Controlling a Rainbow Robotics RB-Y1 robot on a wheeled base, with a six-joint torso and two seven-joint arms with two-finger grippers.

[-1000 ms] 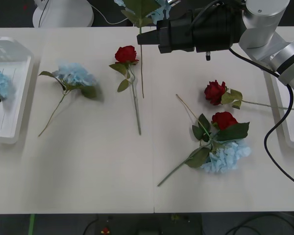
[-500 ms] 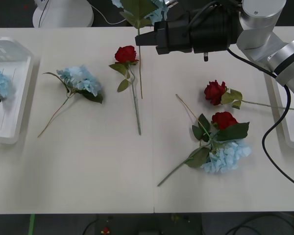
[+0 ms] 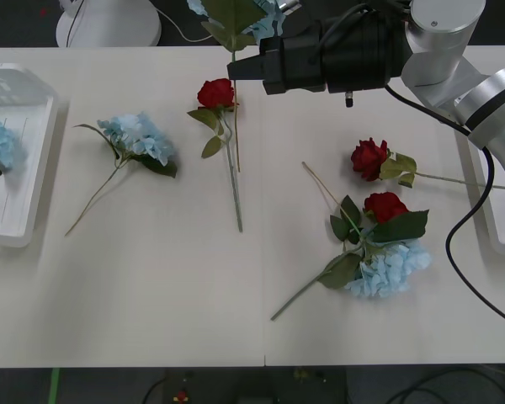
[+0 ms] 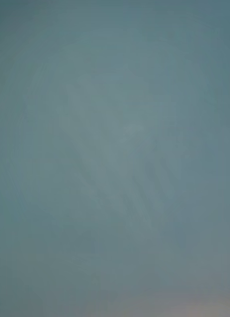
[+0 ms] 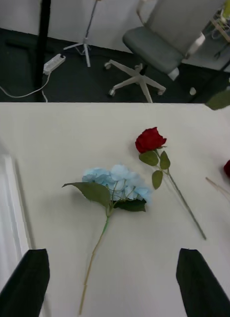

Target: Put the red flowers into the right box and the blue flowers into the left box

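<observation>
Right gripper (image 3: 236,67) raised over far surface (image 3: 151,286), fingers clenched on blue flower stem (image 3: 235,126), bloom (image 3: 236,10) up top. Left gripper (image 5: 112,277) fingers spread wide above blue flower (image 5: 117,184) near left box (image 3: 21,168). Red flowers (image 3: 379,181) loose on surface.

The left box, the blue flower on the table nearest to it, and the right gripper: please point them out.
left box (image 3: 35,160), front view, right rim.
blue flower (image 3: 139,137), front view, petal cluster.
right gripper (image 3: 236,67), front view, at fingertips.
</observation>
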